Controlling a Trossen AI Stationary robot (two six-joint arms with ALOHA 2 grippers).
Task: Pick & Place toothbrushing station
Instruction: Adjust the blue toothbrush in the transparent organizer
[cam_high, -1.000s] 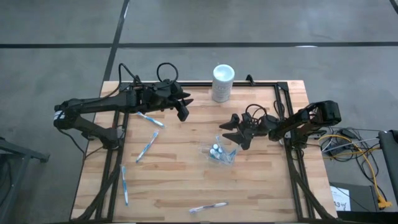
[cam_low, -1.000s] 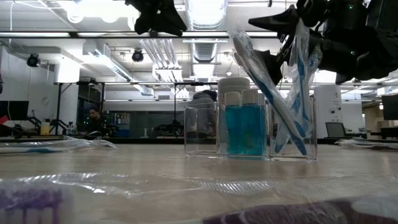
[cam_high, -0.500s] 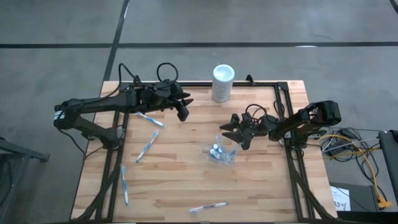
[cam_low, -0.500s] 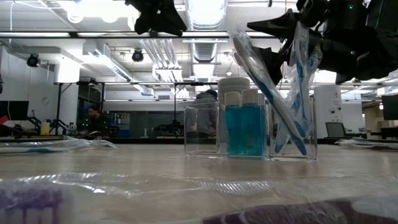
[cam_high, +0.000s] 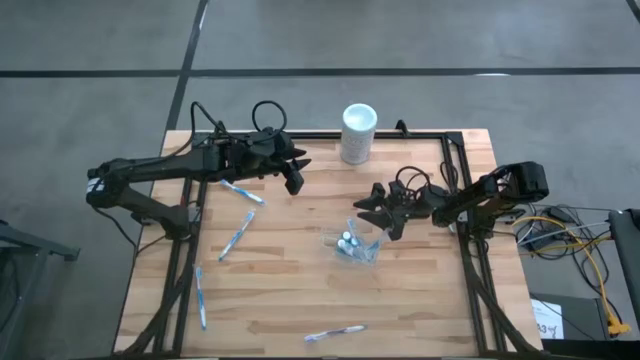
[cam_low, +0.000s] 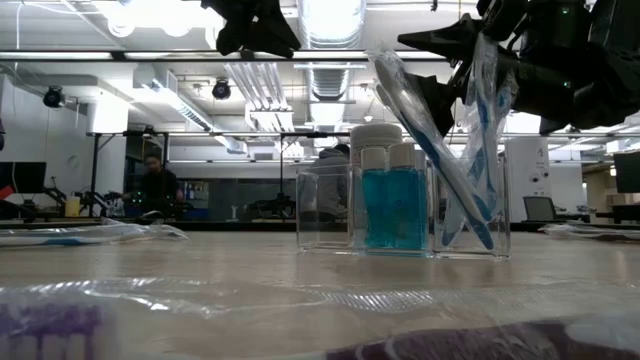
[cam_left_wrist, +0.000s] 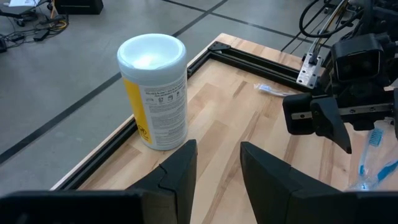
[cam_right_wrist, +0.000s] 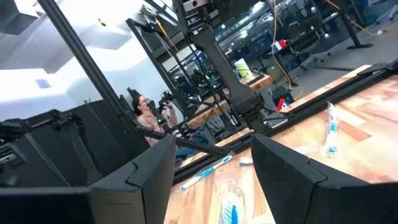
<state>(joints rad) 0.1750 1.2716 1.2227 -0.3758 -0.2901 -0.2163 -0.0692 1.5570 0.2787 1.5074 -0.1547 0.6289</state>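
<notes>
Just beside the clear cup (cam_high: 353, 246), the right gripper (cam_high: 372, 211) hovered nearer, fingers spread and empty; the left gripper's (cam_high: 296, 172) fingers stood part-open, holding nothing

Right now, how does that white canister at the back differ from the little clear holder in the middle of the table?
The white canister is opaque, round and capped; the clear holder is see-through, boxy and open-topped. The canister is the larger of the two and stands alone at the table's back edge; the holder stands mid-table with teal tubes and toothbrushes inside, the right gripper close above it. Both stand upright.
</notes>
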